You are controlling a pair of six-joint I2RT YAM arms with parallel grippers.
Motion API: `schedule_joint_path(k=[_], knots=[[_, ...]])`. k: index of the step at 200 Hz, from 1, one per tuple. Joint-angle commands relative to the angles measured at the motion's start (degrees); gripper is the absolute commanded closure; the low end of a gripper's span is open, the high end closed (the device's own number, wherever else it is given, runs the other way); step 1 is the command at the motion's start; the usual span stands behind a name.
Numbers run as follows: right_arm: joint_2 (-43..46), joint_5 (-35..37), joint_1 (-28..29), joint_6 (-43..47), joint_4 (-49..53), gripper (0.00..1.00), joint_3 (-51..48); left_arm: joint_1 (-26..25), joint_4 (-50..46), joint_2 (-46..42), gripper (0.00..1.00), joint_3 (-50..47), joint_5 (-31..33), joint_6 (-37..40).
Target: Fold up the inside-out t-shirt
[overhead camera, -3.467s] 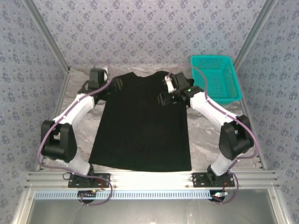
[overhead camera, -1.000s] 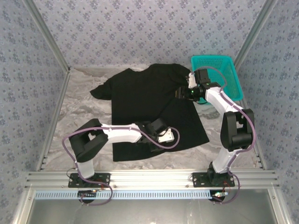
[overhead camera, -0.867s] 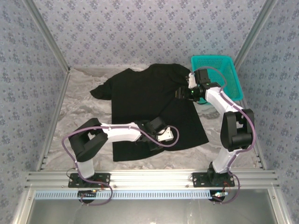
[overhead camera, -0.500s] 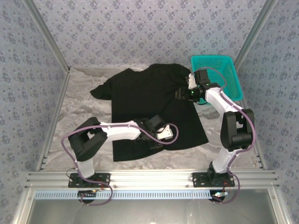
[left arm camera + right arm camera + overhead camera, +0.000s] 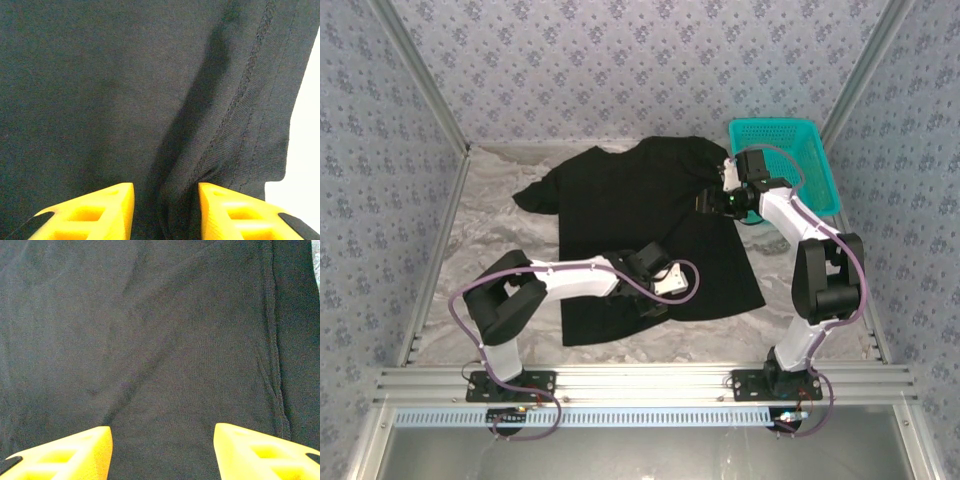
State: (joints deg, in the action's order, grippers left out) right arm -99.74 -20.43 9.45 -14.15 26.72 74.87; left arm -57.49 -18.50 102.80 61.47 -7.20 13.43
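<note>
A black t-shirt point(image 5: 640, 210) lies spread and skewed across the marbled tabletop point(image 5: 500, 240), collar toward the far wall, hem toward the near rail. The left arm reaches low across the near part of the shirt. Its hand point(image 5: 165, 192) sits close to the stitched hem point(image 5: 250, 90), yellow fingers point(image 5: 100, 212) partly apart and straddling a raised crease of cloth; whether they pinch it cannot be told. The right hand point(image 5: 162, 432) hovers over the shirt's far right shoulder, just beside a teal basket point(image 5: 790, 165), released, fingers spread wide above flat fabric with nothing between them.
</note>
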Motion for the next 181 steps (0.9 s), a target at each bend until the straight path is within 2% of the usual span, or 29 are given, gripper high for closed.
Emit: schedule_joint_path(k=[1, 31, 106, 154, 181], knots=[[1.0, -0.4, -0.3, 0.4, 0.6, 0.42, -0.5, 0.5, -1.3, -2.2, 0.60, 1.6, -2.6, -0.8], [0.9, -0.4, -0.3, 0.5, 0.6, 0.42, -0.4, 0.7, -1.7, -2.3, 0.59, 1.7, -1.8, -0.6], [0.9, -0.5, -0.3, 0.7, 0.6, 0.42, -0.8, 1.3, -1.7, -3.6, 0.67, 1.8, -3.6, -1.9], [0.7, -0.5, -0.3, 0.8, 0.5, 0.42, -0.8, 1.7, -2.3, -3.1, 0.81, 2.0, -3.5, -1.6], [0.9, -0.6, -0.3, 0.8, 0.8, 0.42, -0.9, 1.8, -2.9, -2.1, 0.81, 2.1, -4.2, -1.4]])
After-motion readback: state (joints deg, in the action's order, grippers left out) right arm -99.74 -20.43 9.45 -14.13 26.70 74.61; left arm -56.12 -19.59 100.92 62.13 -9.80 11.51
